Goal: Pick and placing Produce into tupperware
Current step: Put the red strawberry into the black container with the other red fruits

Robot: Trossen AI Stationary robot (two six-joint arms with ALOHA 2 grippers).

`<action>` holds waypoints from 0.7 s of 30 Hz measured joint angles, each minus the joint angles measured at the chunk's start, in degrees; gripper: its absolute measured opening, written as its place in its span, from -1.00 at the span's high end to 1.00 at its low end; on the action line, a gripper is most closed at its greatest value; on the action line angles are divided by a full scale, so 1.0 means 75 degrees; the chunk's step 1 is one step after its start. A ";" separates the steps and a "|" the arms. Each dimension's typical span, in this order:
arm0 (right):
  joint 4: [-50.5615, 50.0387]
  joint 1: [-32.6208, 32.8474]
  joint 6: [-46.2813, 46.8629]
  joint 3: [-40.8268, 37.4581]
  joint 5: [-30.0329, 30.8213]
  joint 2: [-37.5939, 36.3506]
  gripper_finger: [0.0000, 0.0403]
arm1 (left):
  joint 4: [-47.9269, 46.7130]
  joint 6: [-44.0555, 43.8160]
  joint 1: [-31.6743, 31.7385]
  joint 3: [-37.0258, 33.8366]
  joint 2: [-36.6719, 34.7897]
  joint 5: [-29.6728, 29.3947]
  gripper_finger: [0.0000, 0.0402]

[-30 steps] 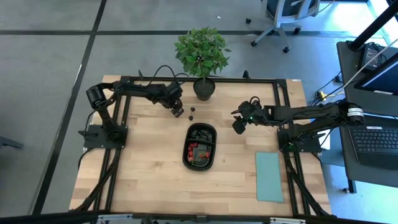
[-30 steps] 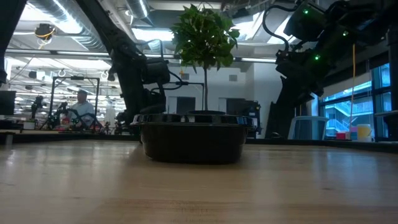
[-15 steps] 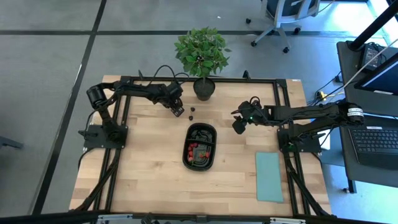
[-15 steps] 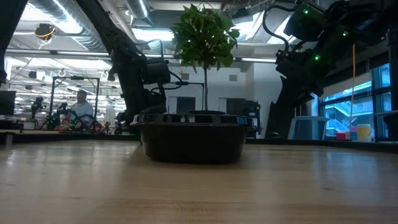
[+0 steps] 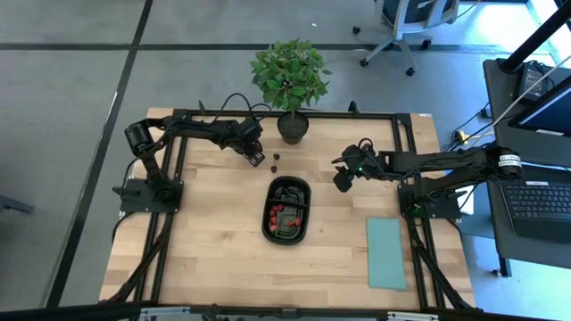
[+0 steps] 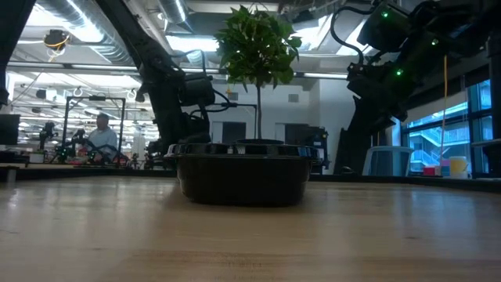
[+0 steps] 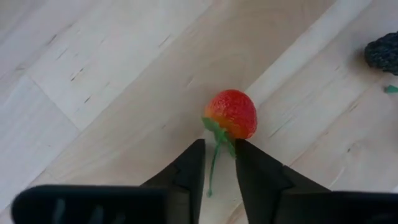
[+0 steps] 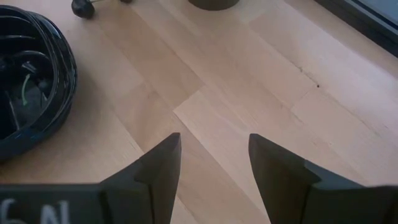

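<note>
A red strawberry (image 7: 232, 112) with a green leafy cap and stem lies on the wood near the table's far edge, left of the plant pot. My left gripper (image 7: 219, 152) (image 5: 257, 161) is down at it, its fingers almost together. Two dark berries (image 5: 276, 161) lie on the table just right of it. The black oval tupperware (image 5: 309, 210) sits mid-table with red pieces (image 5: 277, 214) inside. My right gripper (image 8: 214, 163) (image 5: 341, 181) hovers open to the right of the tupperware, with nothing between its fingers. My left gripper has the strawberry's green stem (image 7: 214, 157) in the narrow gap between its two fingers, the fingertips (image 7: 244, 149) up against the leafy cap (image 7: 219, 132). The fingers come from above, slanting down. The strawberry lies on the table.
A potted plant (image 5: 290, 76) stands at the table's far edge, its pot (image 5: 293, 127) close to my left gripper. A pale teal sheet (image 5: 386, 253) lies flat at the near right. The low view shows the tupperware's wall (image 6: 241, 178) and a person (image 6: 102, 129) far behind.
</note>
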 joint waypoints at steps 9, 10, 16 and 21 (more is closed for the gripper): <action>0.0000 0.0002 0.0000 0.0000 0.0000 0.0001 0.05 | 0.0024 0.0235 -0.0003 -0.0006 0.0003 -0.0018 0.90; 0.0000 0.0002 -0.0003 0.0000 0.0000 0.0002 0.05 | 0.0033 0.0322 -0.0003 -0.0006 0.0003 -0.0013 0.94; 0.0000 0.0002 -0.0003 0.0000 0.0000 0.0001 0.05 | -0.0018 0.0604 0.0000 -0.0025 -0.0085 0.0018 0.98; -0.0003 -0.0001 -0.0012 0.0000 0.0000 -0.0001 0.05 | -0.0046 0.0626 -0.0039 -0.0027 -0.0444 0.0030 0.99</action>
